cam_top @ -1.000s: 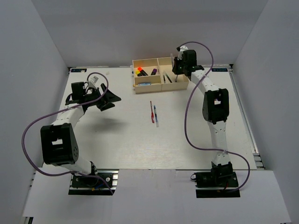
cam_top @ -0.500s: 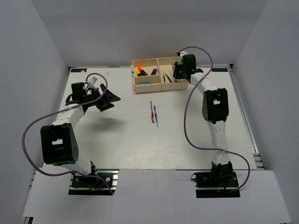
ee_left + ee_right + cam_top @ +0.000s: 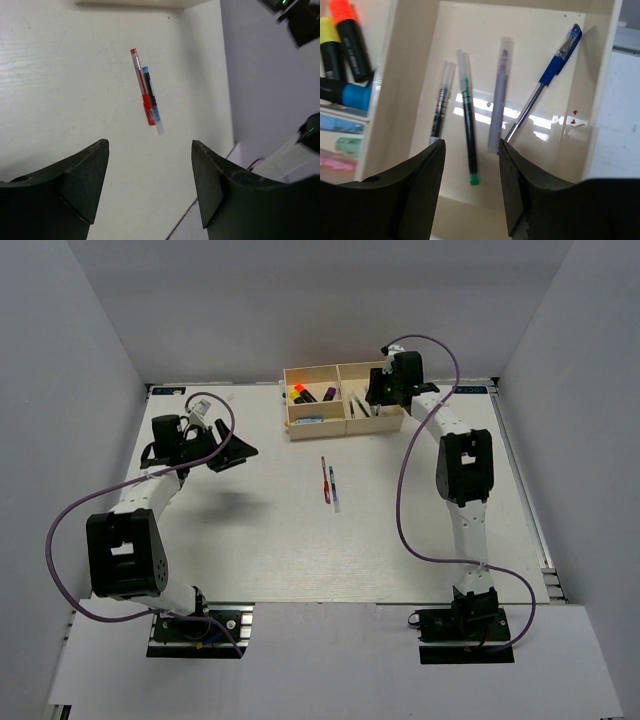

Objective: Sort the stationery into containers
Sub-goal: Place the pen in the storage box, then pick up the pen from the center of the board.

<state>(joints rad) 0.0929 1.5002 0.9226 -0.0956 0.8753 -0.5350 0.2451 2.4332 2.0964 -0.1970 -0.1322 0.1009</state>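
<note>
**Operator:** What did the overhead view show, biggest things first?

**Describer:** You had a white table (image 3: 250, 530), with your left arm (image 3: 125, 550) and right arm (image 3: 462, 465) bolted at its near edge. At the far edge sat the cream tray (image 3: 312, 368), divided into three compartments. Your right gripper (image 3: 376, 392) hovered over the large right compartment. Your left gripper (image 3: 232, 453) hung above bare table, well to the left of the tray.

**Operator:** Was either one holding anything?

**Describer:** No. Your right jaws stood partly apart with nothing between them. Below them, four thin pens (image 3: 500, 100) lay roughly side by side on the compartment floor. I judge that compartment was the pens' home, which explains why that hand was there. Your left jaws gaped wide and empty. They framed a red pen (image 3: 141, 85) and a blue-and-clear pen (image 3: 152, 100), which lay close together, side by side, mid-table and well apart from the tray. That looked like a line-up for a pick, though with the two pens so close, taking only one could be awkward.

**Operator:** And the small items?

**Describer:** Left of the divider, stubby highlighters (image 3: 351, 37) with orange and yellow ends lay in the far small compartment. Pale blue, green and pink oblong pieces (image 3: 340, 124) lay in the near one. Each kind had its own compartment, so the two loose pens seemed to be all that remained.
</note>
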